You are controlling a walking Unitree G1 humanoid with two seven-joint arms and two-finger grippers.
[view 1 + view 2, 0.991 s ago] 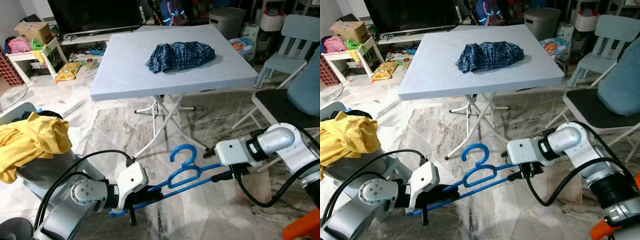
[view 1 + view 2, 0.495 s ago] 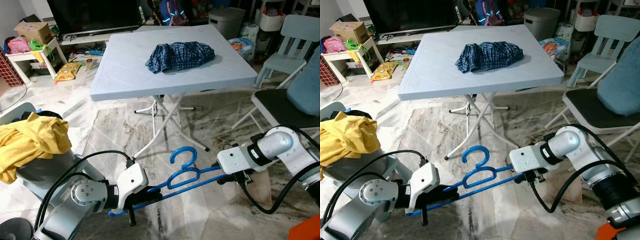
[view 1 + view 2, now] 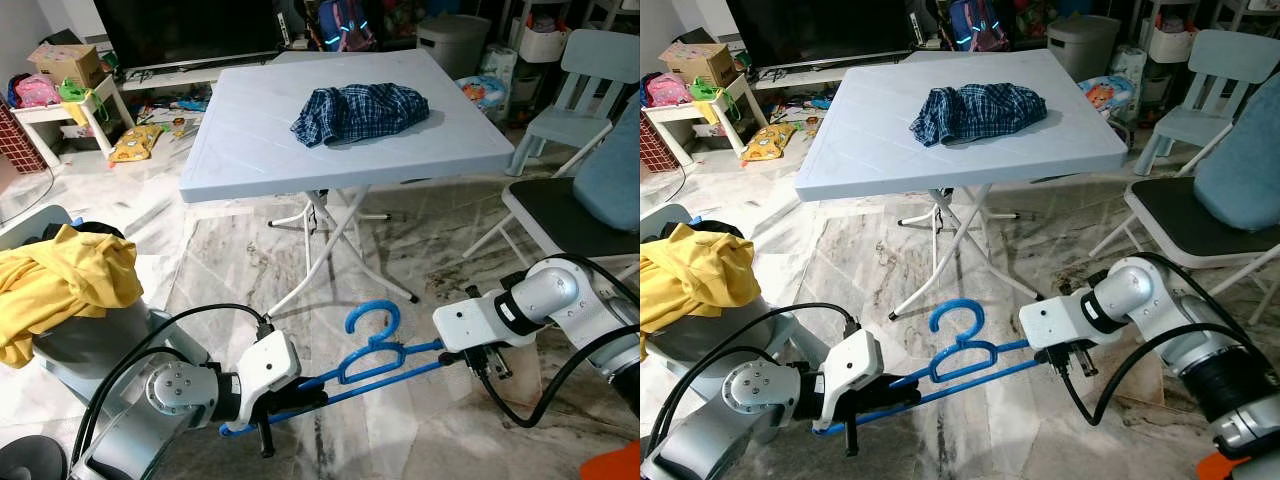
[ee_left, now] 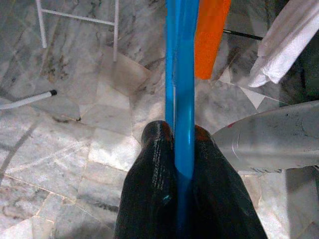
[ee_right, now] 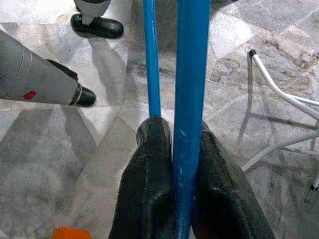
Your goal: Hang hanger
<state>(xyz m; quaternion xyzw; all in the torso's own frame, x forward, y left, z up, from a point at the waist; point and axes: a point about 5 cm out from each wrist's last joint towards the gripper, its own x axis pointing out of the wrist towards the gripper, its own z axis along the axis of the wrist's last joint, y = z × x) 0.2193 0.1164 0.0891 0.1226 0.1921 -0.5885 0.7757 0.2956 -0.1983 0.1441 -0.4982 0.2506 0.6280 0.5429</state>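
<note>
Yellow cloth [image 3: 60, 285] in grey basket [image 3: 95, 340]

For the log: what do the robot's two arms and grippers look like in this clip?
Both arms are silver-grey metal with rounded cylindrical joints, white box-shaped wrist housings and looping black cables. The left gripper and right gripper each have two long, glossy black fingers. The silver limb seen in the right wrist view carries a small red mark.
</note>
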